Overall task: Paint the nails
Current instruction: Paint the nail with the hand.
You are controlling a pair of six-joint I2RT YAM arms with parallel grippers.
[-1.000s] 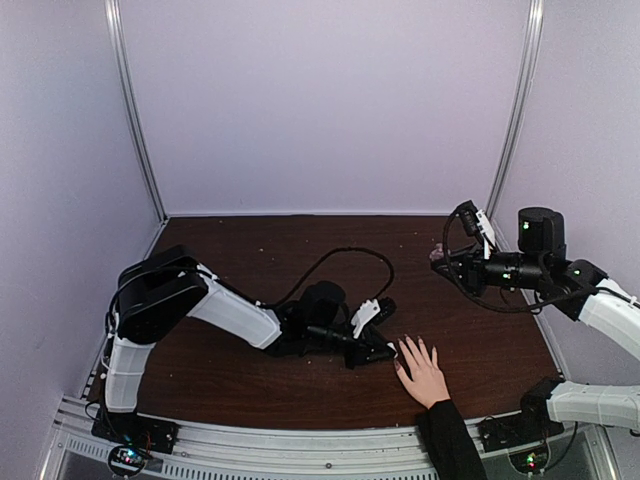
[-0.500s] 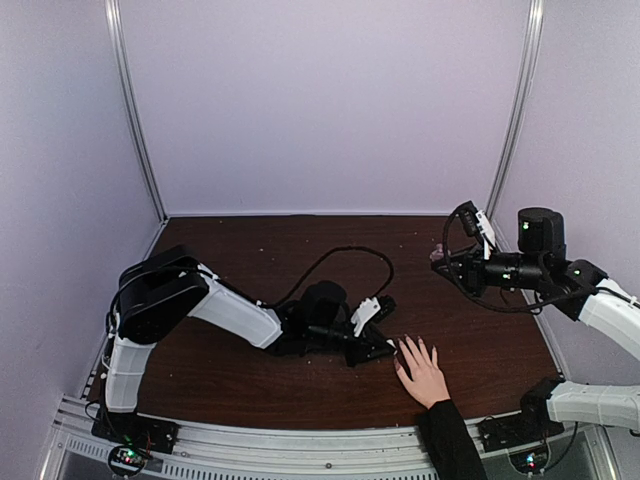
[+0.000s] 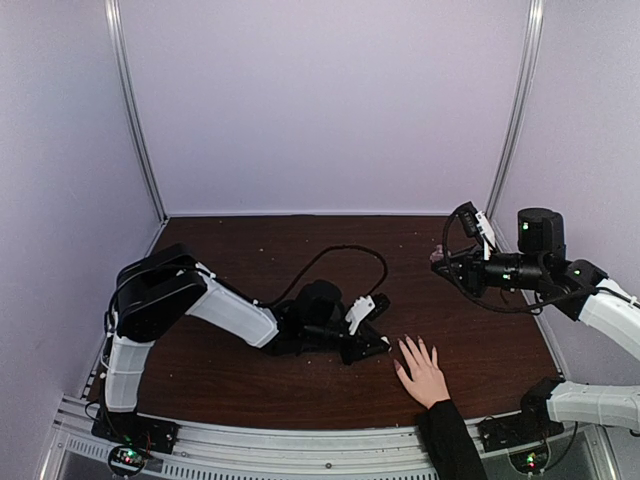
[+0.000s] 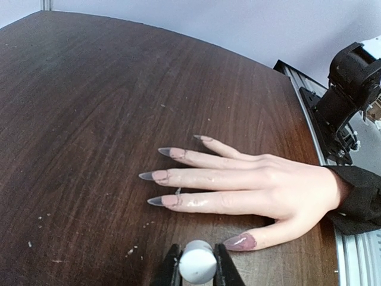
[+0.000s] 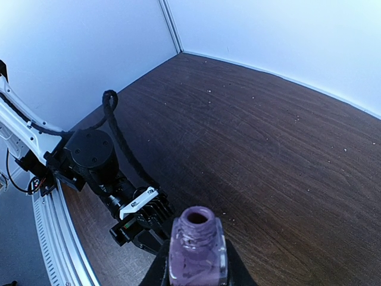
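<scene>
Brown wood desk (image 3: 250,250) carries a hand (image 3: 425,375) lying flat near its front edge, fingers running from the sleeve toward the left claw (image 3: 368,347). That claw, the nearer one, is clamped on a pale cap (image 4: 197,262) just beside the thumb. The right claw (image 5: 196,265), clamped on an open purple bottle (image 5: 196,244), hangs well apart. Bare desk lies beyond the nails (image 4: 156,176).

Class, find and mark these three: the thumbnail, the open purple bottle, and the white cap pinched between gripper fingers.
thumbnail (image 4: 240,242), left wrist view, middle of the pink nail.
purple bottle (image 5: 196,259), right wrist view, front face of the glass body.
white cap (image 4: 197,263), left wrist view, its rounded top.
</scene>
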